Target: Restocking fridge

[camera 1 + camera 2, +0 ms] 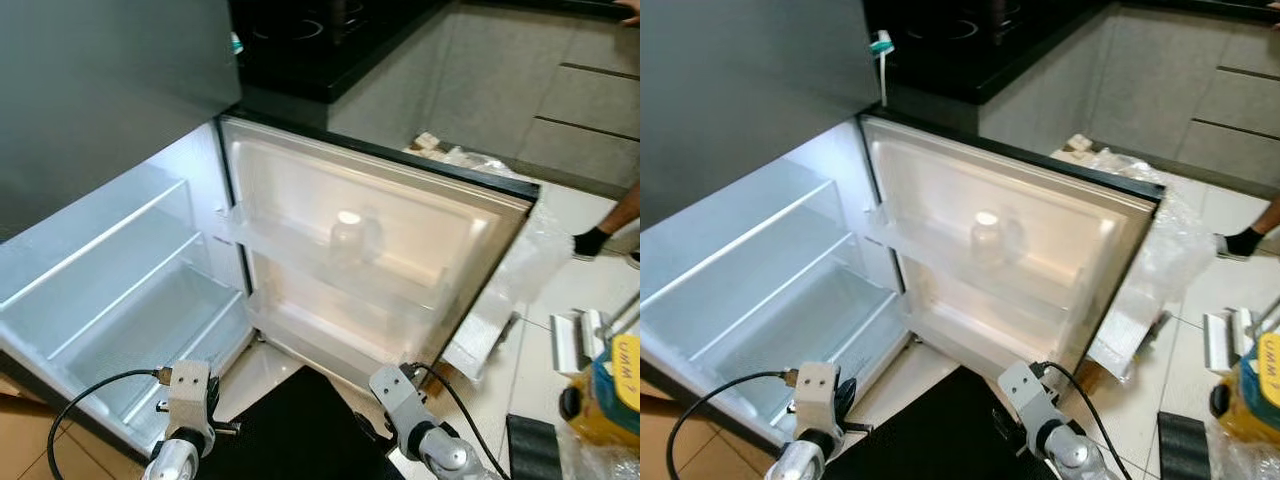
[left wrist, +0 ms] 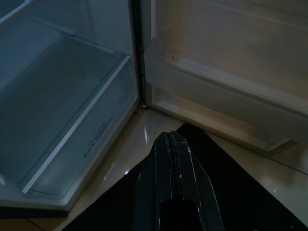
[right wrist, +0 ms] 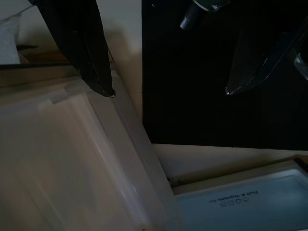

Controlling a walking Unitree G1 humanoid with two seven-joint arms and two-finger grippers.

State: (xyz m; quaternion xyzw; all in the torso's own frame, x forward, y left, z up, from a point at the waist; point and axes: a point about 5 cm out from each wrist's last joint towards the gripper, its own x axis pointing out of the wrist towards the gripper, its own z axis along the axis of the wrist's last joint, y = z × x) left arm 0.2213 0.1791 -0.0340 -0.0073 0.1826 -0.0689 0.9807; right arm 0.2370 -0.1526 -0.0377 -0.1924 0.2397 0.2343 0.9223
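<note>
While both silver arms hang low at the near edge of the scene, a black rectangular floor mat (image 1: 300,425) lies between them on the pale tiled floor (image 1: 560,370). Left gripper (image 2: 172,139): fingers pressed together, above the mat's corner, pointing toward the hinge. Right gripper (image 3: 168,91): fingers spread wide, empty, over the mat beside the door's lower edge. At the floor's right edge lie a yellow and blue container (image 1: 610,395) and crumpled clear plastic wrapping (image 1: 525,265). Beyond stands the grey fridge with white interior (image 1: 110,300), its door (image 1: 370,260) swung fully open; the glass shelves (image 1: 100,260) and bottom drawer (image 2: 72,125) appear bare. One translucent round jar (image 1: 352,236) sits in the door's upper rack. A person's foot in a black sock (image 1: 592,241) rests at the far right. Behind, a black countertop (image 1: 330,45) and grey cabinet fronts (image 1: 560,90) close the room.
</note>
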